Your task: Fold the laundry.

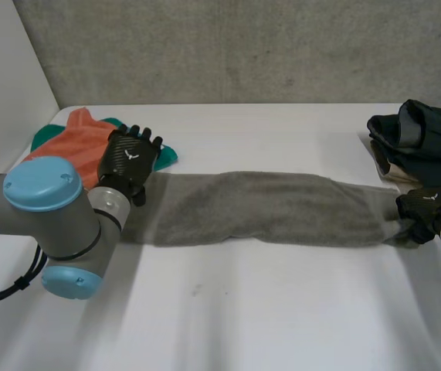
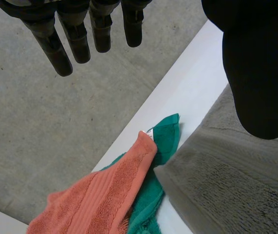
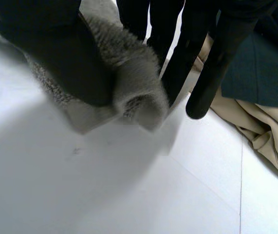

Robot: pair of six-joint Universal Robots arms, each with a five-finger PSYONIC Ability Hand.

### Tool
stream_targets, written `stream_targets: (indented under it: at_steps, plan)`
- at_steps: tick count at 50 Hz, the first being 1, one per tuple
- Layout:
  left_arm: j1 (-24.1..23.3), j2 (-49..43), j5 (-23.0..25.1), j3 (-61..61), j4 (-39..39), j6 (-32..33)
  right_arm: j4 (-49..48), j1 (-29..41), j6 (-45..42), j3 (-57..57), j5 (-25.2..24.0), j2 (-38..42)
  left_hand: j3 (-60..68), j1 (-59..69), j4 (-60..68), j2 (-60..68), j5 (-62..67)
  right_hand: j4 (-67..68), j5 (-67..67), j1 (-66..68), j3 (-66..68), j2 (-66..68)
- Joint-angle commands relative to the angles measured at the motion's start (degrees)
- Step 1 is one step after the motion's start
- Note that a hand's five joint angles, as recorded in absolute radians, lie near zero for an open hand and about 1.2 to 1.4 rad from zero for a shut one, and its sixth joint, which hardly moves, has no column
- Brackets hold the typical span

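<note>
Head view first: a soft towel, one end held and one end free.
Head view: a long grey terry towel (image 1: pixel 266 209) lies as a rumpled band across the white table (image 1: pixel 243 317), with the left hand (image 1: pixel 130 158) over its left end and the right hand (image 1: pixel 429 207) at its right end. An orange terry cloth (image 1: pixel 77 143) on a green terry cloth (image 1: pixel 46 139) sits just beyond the left end, and a pile of dark and beige clothes (image 1: pixel 421 135) just beyond the right. Left wrist view: the left hand (image 2: pixel 258 63) is slack and holds nothing, its thumb above the towel's (image 2: pixel 236 185) hemmed corner (the firmest place to take it, I judge). Right wrist view: the right hand (image 3: pixel 65 48) pinches the towel's (image 3: pixel 129 73) bunched end between thumb and fingers. The towel looks thick, limp and light, likely to sag rather than slip.
</note>
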Motion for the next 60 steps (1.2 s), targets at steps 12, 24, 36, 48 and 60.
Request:
stream_targets:
  at_steps: [12, 24, 36, 48, 60]
  plan:
    - [0.4, 4.7, 0.0, -3.6, -0.2, 0.1, -2.8, -11.5, -26.1, -2.2, 6.6, -6.6, -1.7, -1.0, -1.4, -1.4, -2.4, 14.0, 14.4, 16.4, 14.0, 13.4]
    - [0.9, 8.8, 0.0, -6.7, -0.2, -0.1, -16.3, 16.1, -17.2, -5.7, 1.5, -9.8, -1.8, -1.1, -1.6, -1.6, -2.5, 14.0, 14.4, 16.4, 14.0, 13.4]
    - [1.4, 9.4, -0.1, -8.5, -0.2, -0.1, -31.8, 39.9, -17.5, -9.9, -15.2, 8.9, -1.8, -1.1, -1.6, -1.6, -2.5, 14.0, 14.4, 16.4, 14.0, 13.4]
    - [-0.2, 8.9, -0.1, -7.1, 0.2, -0.1, -29.4, 39.4, -6.5, -5.1, -7.3, 3.6, -1.8, -1.1, -1.6, -1.6, -2.5, -56.0, -55.6, -53.6, -56.0, -56.6]
    - [-4.4, 7.9, -0.1, -3.4, 0.4, -0.1, -3.0, 24.4, 10.9, 1.3, 2.0, -5.1, -1.8, -1.1, -1.6, -1.6, -2.5, -56.0, -55.6, -53.6, -56.0, -56.6]
